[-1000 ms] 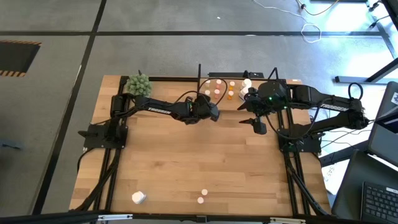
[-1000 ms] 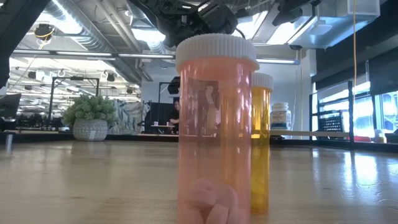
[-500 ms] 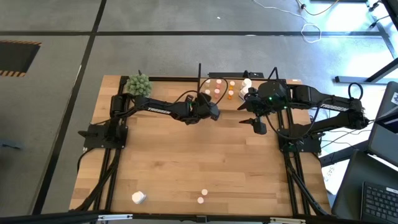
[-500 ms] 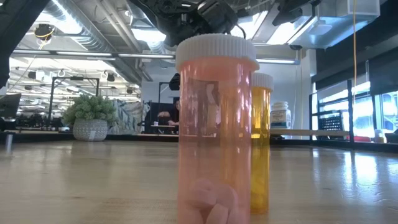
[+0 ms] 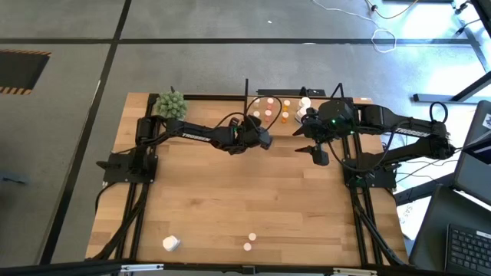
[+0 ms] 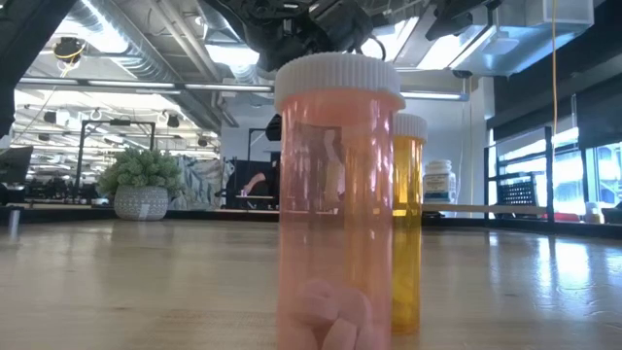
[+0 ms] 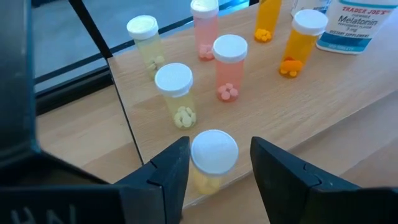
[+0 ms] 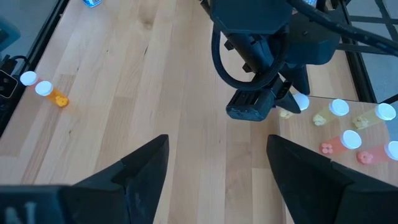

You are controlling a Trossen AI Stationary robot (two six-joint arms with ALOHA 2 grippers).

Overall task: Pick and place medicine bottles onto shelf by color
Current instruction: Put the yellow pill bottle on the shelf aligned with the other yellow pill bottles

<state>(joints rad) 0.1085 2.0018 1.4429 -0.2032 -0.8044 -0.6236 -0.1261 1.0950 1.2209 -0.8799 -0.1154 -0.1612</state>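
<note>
Almost nothing has shifted since the earlier frames: both arms sit where they were, and only the person far back in the room, seen low across the worktop (image 5: 230, 192), has changed posture. The left gripper (image 7: 214, 165) hovers at the shelf (image 7: 323, 93) edge with its jaws apart around a pale yellow bottle (image 7: 213, 158) with a white cap, which stands upright between the fingers; whether the pads actually touch it cannot be told. Beyond it on the shelf the left wrist view shows two more yellow bottles (image 7: 175, 93), two pink ones (image 7: 229, 74), two orange ones (image 7: 300, 40) and two large white bottles, one of them melatonin (their tops cut off by the frame edge). The right gripper (image 8: 217, 168) waits beside the shelf over bare wood, jaws wide apart and empty. From above, three bottles remain on the near end of the worktop, a white one (image 5: 171, 243) and two small ones (image 5: 248, 246) further right; the low view shows a pink bottle (image 6: 337, 194) close up with an orange bottle (image 6: 408, 224) mostly hidden behind it. A green plant ball (image 5: 171, 103) sits at the far left corner. From above, the shelf's bottles are too small to count reliably.
</note>
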